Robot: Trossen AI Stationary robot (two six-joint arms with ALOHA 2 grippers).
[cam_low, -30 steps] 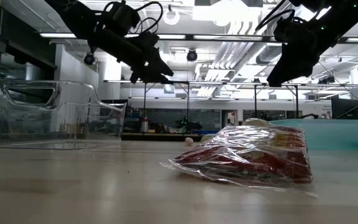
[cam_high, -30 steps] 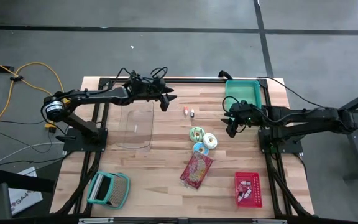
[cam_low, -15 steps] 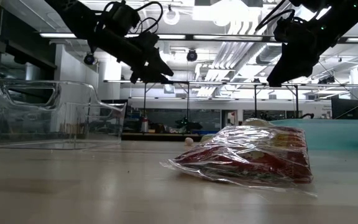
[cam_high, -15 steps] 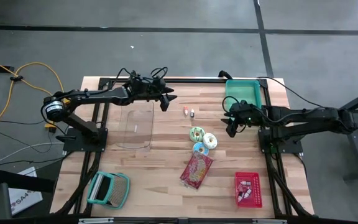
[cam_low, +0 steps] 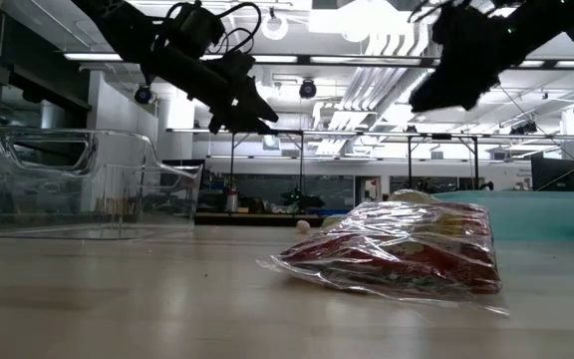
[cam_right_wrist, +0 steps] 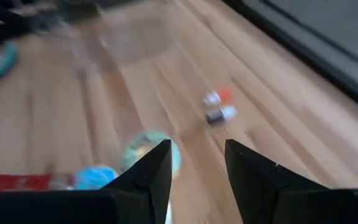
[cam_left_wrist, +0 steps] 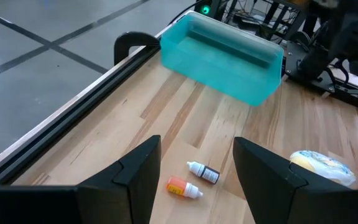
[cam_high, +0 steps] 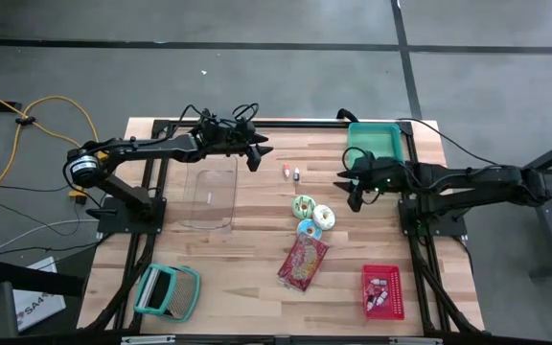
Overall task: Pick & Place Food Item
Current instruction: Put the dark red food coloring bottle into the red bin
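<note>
Looks like the reach-in step: right gripper (cam_high: pixel 350 189) is open and empty, up over the worktop (cam_high: pixel 257 249) near the donuts (cam_high: pixel 312 216). Next it needs to drop to the small dropper bottles. Left gripper (cam_high: pixel 257 153) waits open, empty.

Grey concrete floor (cam_high: pixel 257 67) all round, dark seam lines crossing it. Yellow cable (cam_high: pixel 27 120) looped on floor off to side. Butcher-block wood bench (cam_high: pixel 247 249). Ceiling strip lights (cam_low: pixel 347 60) overhead, exposed ducts, glass partitions far back.
</note>
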